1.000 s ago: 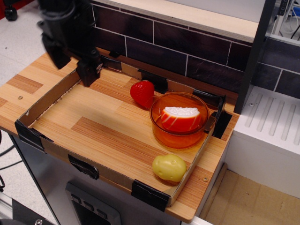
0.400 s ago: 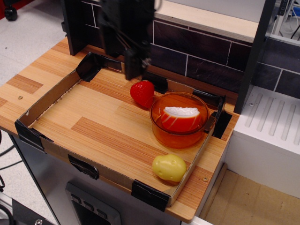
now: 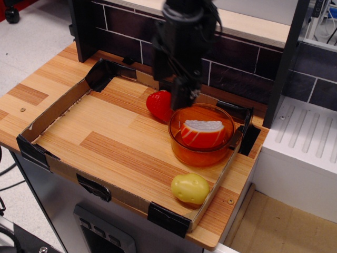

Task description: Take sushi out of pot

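Observation:
The sushi (image 3: 202, 133), an orange-red wedge with a white ridged top, lies inside the pot (image 3: 196, 157). The pot is a round translucent orange bowl at the right of the wooden board. My black gripper (image 3: 172, 92) hangs above the pot's back-left rim, over the gap between pot and strawberry. Its fingers look spread apart and hold nothing. It is above the sushi and a little to its left, and it does not touch it.
A red strawberry (image 3: 159, 105) sits just left of the pot, partly behind the gripper. A yellow potato (image 3: 189, 188) lies at the front right. A low cardboard wall (image 3: 52, 113) rings the board. A dark brick wall (image 3: 237, 58) is behind, a white rack (image 3: 308, 139) to the right.
The gripper has swept from the back left corner of the board rightward and forward to just above the pot's back-left rim. The sushi, pot, strawberry and potato have not moved.

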Robot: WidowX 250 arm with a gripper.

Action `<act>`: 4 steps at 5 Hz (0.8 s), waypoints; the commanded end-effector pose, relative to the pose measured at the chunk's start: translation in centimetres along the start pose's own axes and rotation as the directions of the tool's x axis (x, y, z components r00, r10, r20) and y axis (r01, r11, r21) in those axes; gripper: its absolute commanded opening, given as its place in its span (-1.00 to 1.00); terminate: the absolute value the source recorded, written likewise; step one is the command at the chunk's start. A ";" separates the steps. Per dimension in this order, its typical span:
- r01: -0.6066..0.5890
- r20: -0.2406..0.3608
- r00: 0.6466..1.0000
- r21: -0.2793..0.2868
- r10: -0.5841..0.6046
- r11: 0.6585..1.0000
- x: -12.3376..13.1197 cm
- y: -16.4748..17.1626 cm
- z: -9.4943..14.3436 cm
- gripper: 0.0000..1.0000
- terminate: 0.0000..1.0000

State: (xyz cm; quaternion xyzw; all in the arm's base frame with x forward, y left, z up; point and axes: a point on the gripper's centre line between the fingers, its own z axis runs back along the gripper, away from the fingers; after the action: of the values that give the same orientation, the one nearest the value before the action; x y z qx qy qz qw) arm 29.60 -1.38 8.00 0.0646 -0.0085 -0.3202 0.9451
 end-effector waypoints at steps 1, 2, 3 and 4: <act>0.050 0.043 0.998 -0.018 -0.049 0.999 1.9 -1.8 0.1 1.00 -1.00; 0.063 0.059 0.996 -0.008 -0.062 0.998 1.9 -2.3 -0.9 1.00 -1.00; 0.079 0.076 0.994 0.005 -0.079 0.997 2.1 -2.2 -1.6 1.00 -1.00; 0.075 0.073 0.995 -0.007 -0.075 0.997 2.4 -2.0 -2.3 1.00 -1.00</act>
State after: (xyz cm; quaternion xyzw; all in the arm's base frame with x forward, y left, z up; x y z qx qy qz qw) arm 30.24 -4.14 4.17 0.0428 -0.0163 -0.3599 0.9319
